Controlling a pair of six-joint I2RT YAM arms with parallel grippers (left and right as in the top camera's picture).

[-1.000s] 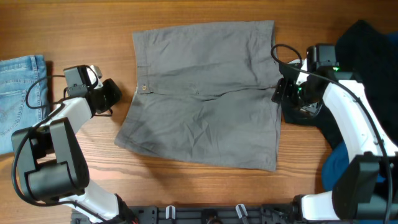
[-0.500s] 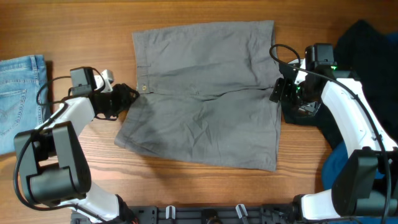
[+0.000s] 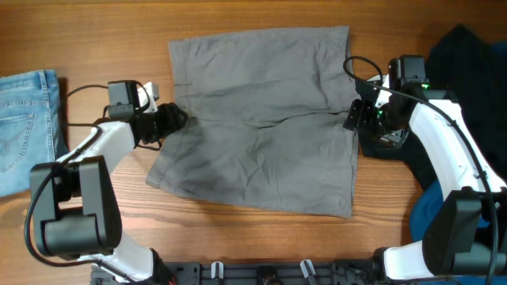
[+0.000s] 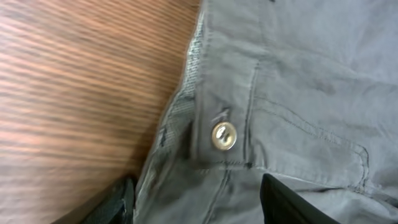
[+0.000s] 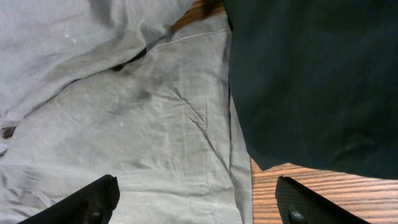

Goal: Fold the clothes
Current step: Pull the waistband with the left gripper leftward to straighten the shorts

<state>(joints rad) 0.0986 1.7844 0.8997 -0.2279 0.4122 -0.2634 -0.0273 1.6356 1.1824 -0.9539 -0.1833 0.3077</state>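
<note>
Left gripper (image 3: 174, 120), arm stretched low along the counter (image 3: 119, 47), jaws spread astride the buttoned waistband edge of the gray shorts (image 3: 261, 150), which lie flat mid-counter; a second earlier it hovered over bare wood. Right gripper (image 3: 354, 117), jaws spread over the opposite hem, is unmoved.

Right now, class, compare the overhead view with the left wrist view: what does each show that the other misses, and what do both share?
Only the overhead view shows the whole grey shorts spread out, the jeans at the left edge of the table, the dark garment at the right, and both arms, with the left gripper and the right gripper at opposite edges of the shorts. Only the left wrist view shows the metal button, the waistband stitching and the open fingers. Both show the grey shorts lying on the wooden table.
</note>
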